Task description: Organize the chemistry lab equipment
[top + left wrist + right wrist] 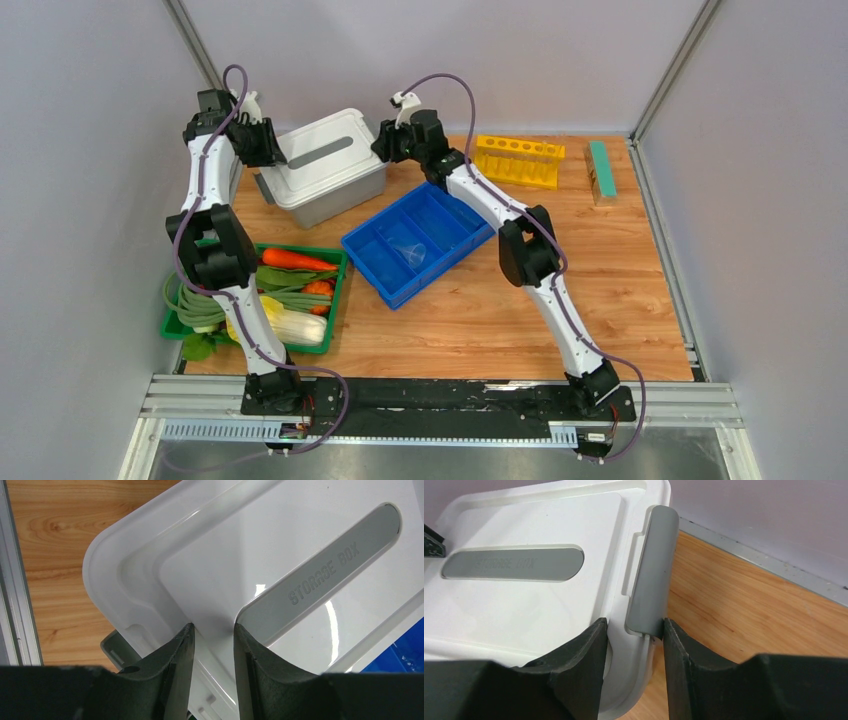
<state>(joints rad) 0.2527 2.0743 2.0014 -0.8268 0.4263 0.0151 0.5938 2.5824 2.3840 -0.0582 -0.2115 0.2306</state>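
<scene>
A clear cup (411,254) stands in the blue divided tray (372,247) at the table's middle. The other small lab items are at the back right. A white storage box (325,165) with its lid on stands at the back left. My left gripper (268,152) is at the box's left end, its jaws a little apart, with the fingertips (184,639) resting on the lid (280,540) beside the grey left latch (112,649). My right gripper (388,142) straddles the box's right rim (626,670). One finger is on the lid and the other against the grey right latch (651,575).
A yellow test tube rack (520,160) and a green block (603,170) stand at the back right. A green basket (335,300) of vegetables sits at the front left, beside the left arm. The blue tray lies close to the box's front right corner.
</scene>
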